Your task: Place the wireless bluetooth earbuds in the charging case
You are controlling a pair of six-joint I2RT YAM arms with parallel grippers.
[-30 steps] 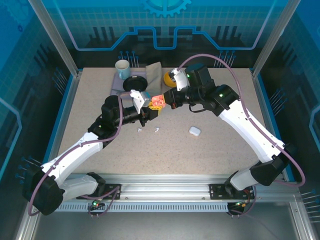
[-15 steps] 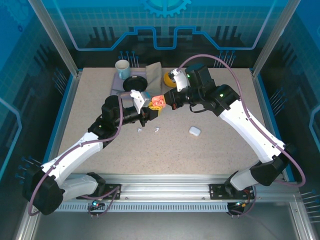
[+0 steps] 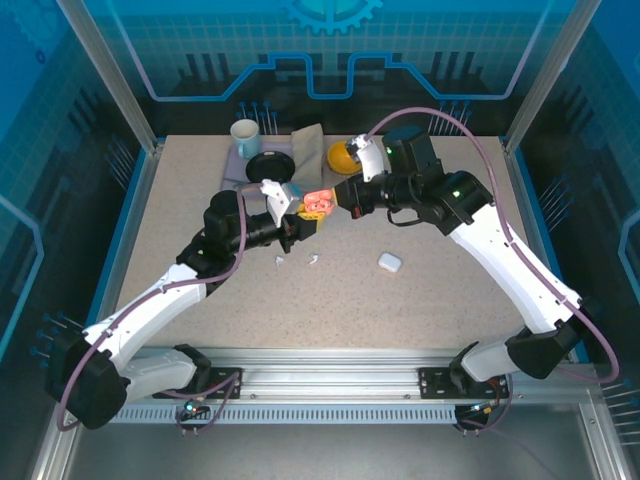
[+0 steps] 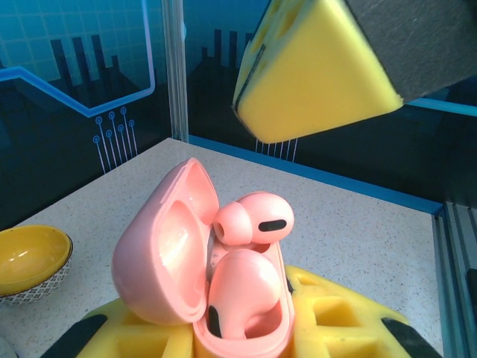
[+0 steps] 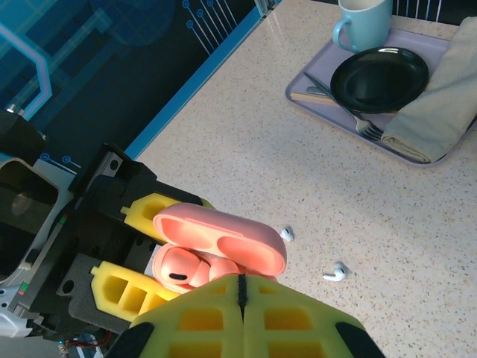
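Left gripper (image 3: 308, 213): pinching the open pink case (image 4: 160, 253), unmoved.
Pink earbuds (image 4: 252, 222): both in the case, one sitting higher.
Right gripper (image 5: 241, 294): pressed together, empty, drawn back just off the case.
White earbuds (image 3: 281, 262): on the table (image 3: 430, 300), unmoved.

Left fingers (image 4: 350, 321) clamped, right fingers (image 5: 298, 321) pressed together just beside them.

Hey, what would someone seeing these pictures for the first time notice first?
Most likely the open pink case above the middle of the table, held up in the left gripper, with two pink earbuds in it, one poking up higher. Next, the right gripper, shut and close beside it, and two white earbuds lying loose on the table.
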